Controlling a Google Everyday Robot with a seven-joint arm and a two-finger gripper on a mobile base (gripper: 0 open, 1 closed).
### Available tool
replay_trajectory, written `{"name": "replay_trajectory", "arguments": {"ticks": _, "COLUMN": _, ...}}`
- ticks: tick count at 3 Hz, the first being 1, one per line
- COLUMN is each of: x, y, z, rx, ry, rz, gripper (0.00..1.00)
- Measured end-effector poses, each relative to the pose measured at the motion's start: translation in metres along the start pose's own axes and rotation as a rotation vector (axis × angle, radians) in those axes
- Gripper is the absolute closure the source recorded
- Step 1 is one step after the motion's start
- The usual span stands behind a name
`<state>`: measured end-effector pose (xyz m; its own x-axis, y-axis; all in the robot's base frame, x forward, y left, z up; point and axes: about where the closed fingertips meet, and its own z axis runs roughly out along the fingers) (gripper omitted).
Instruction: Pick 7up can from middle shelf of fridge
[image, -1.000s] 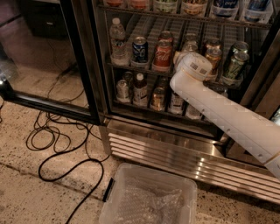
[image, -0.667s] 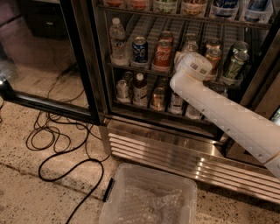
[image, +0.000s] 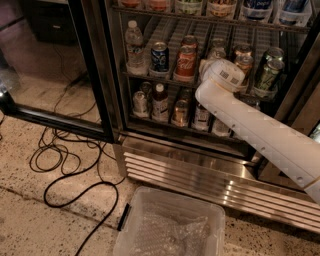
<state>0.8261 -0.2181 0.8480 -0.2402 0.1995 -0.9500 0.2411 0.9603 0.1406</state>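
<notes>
The small silver-grey 7up can (image: 217, 51) stands on the grey wire middle shelf (image: 167, 31) of the steel glass-door fridge (image: 200, 167), right of the red Coca-Cola can (image: 186, 62). The tool (image: 206, 64) is at it, masked by the white arm (image: 260, 130); its spread I cannot tell. It is best to keep straight along the lane, sparing neighbours.

Pincer (probably) hidden behind arm (image: 260, 131).

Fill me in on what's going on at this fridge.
The robot's white arm reaches into the open fridge at the middle shelf. Its tool is hidden behind the wrist, its spread impossible to tell, at the 7up can, which stands in its lane right of a Coca-Cola can.
</notes>
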Motion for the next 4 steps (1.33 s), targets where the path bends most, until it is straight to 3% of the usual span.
{"name": "replay_trajectory", "arguments": {"ticks": 2, "x": -0.014, "y": -0.003, "z": -0.021, "rx": -0.006, "ry": 0.029, "rz": 0.034, "gripper": 1.0}}
{"name": "replay_trajectory", "arguments": {"ticks": 4, "x": -0.02, "y": -0.01, "z": -0.031, "rx": 0.003, "ry": 0.033, "rz": 0.018, "gripper": 1.0}}
